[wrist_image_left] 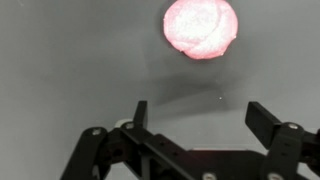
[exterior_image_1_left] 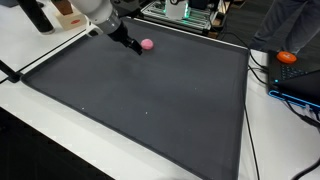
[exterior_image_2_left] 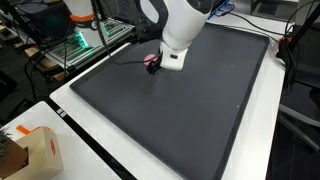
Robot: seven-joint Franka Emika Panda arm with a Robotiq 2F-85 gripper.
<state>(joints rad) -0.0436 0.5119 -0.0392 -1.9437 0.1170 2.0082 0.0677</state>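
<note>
One pink ball [wrist_image_left: 201, 27] lies on the dark mat [exterior_image_1_left: 150, 110] covering the table [exterior_image_1_left: 280, 140]; the arm's jaws stand wide open and empty, just short of it in the wrist view; an orange object [exterior_image_1_left: 288, 57] sits well apart, beyond the mat.

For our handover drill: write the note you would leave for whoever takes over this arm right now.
Gripper: open and empty, low over the mat.
Ball: pink, lying on the mat near one edge, just ahead of the fingertips. It is not between them and not touched.
Done: the gripper faces the ball at close range.
Left: the grasp itself, as the ball is not yet held.
</note>
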